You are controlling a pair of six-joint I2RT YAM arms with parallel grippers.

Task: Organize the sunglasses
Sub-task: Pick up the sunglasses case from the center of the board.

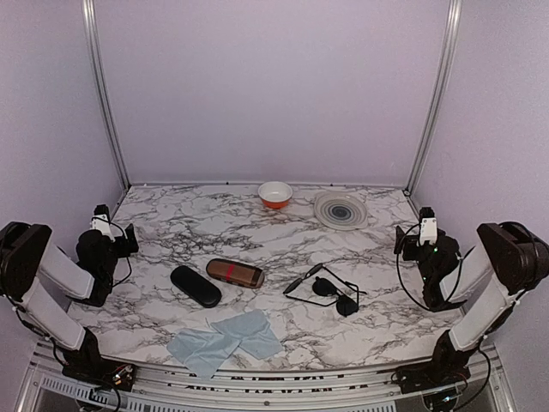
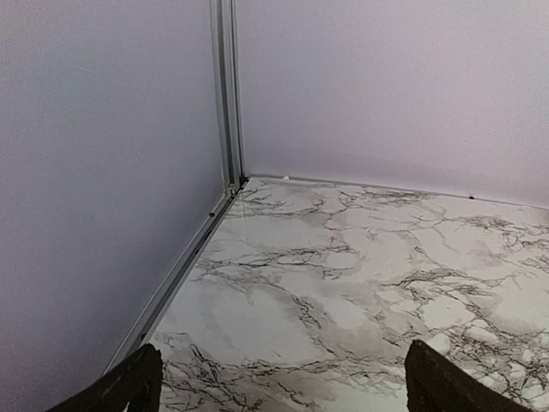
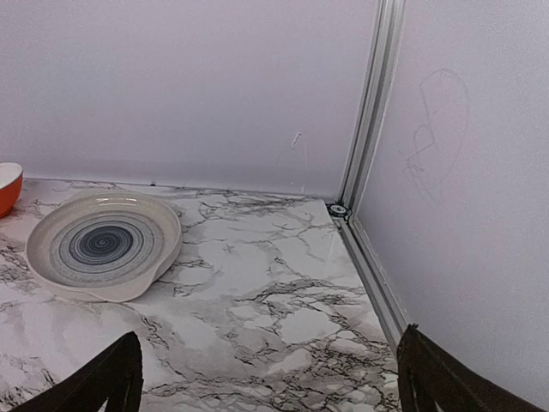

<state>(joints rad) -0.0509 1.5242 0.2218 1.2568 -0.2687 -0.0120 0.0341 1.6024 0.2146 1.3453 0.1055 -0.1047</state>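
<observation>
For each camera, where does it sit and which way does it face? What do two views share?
Top external: above and behind the bases, looking down at the table and back wall; the left arm and right arm show at the sides.
Left wrist: on the left arm, facing the far left corner; only the fingertips of the open left gripper show.
Right wrist: on the right arm, facing the far right corner, plate and orange bowl; the open right gripper shows likewise.
Shared: top and right wrist both see plate and bowl.

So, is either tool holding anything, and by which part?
Nothing is held: left tool and right tool stand open and empty; the sunglasses lie untouched on the table.
</observation>
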